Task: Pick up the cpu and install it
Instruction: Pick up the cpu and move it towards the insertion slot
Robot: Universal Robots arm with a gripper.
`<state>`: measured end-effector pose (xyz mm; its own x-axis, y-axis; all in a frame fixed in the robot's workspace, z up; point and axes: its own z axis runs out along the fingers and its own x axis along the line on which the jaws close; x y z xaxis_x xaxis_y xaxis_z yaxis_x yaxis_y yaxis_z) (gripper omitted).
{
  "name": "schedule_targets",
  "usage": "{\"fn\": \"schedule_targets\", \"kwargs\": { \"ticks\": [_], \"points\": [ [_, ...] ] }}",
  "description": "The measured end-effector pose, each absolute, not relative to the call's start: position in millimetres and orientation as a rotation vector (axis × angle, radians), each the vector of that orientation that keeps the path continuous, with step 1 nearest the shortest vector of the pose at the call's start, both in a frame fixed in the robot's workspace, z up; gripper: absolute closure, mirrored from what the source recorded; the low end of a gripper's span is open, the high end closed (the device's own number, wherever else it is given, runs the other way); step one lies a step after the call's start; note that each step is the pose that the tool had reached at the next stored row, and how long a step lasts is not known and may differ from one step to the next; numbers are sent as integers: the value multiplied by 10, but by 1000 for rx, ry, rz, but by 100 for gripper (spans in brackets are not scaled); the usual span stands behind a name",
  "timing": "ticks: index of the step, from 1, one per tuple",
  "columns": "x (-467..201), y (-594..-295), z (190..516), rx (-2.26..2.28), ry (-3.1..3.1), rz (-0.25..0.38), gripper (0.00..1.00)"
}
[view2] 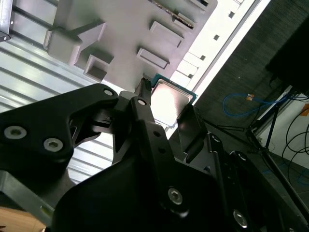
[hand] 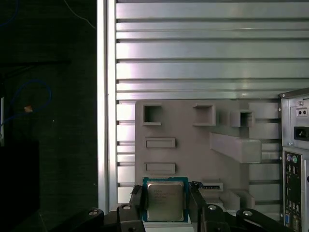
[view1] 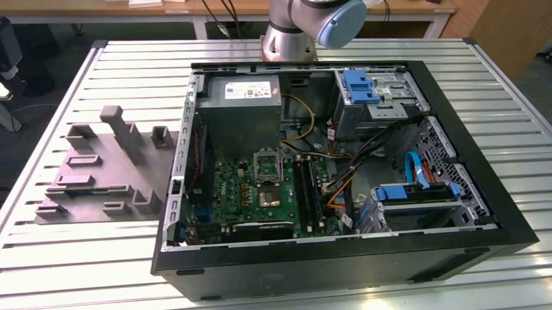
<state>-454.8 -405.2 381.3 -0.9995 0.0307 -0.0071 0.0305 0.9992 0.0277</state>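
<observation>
Gripper [hand: 166,197] hangs pointing down over the grey tray [hand: 193,145], 2 fingers [hand: 136,198] pinched on the cpu [hand: 165,202]. Slatted metal table [hand: 193,48] underneath, open PC case [view1: 345,161] right beside the tray.

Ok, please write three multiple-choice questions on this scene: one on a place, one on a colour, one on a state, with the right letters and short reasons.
1. In the exterior view, where is the grey tray relative to the computer case?
A) on the exterior view's left of it
B) inside it
C) on top of it
2. What colour is the edge of the cpu in both wrist views?
A) red
B) blue-green
C) yellow
3. How is the gripper?
A) open, away from the cpu
B) shut on nothing
C) shut on the cpu
1 A: the tray rests on the slatted table beside the case.
2 B: a blue-green border frames the silvery top.
3 C: the fingers clamp the cpu's sides.
</observation>
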Motion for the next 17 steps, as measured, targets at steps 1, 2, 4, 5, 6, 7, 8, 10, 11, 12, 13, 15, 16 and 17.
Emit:
{"fn": "schedule_targets", "kwargs": {
  "ticks": [1,2,4,5,6,7,8,10,11,12,13,15,16,17],
  "points": [
    [-4548,-4052,3813,48,3133,43,53],
    [-4548,-4052,3813,48,3133,43,53],
    [-4539,-4052,3814,48,3134,43,53],
    [-4530,-4052,3813,48,3133,43,53],
    [-4519,-4053,3812,48,3133,43,53],
    [-4506,-4052,3813,48,3133,43,53],
    [-4492,-4052,3813,48,3133,43,53],
    [-4460,-4052,3813,48,3133,43,53],
    [-4443,-4052,3813,48,3133,43,53],
    [-4427,-4052,3813,48,3133,43,53],
    [-4410,-4052,3813,48,3133,43,53],
    [-4380,-4052,3813,48,3133,43,53],
    [-4365,-4052,3812,48,3133,43,53],
    [-4350,-4052,3813,48,3133,43,53]
  ]
}}
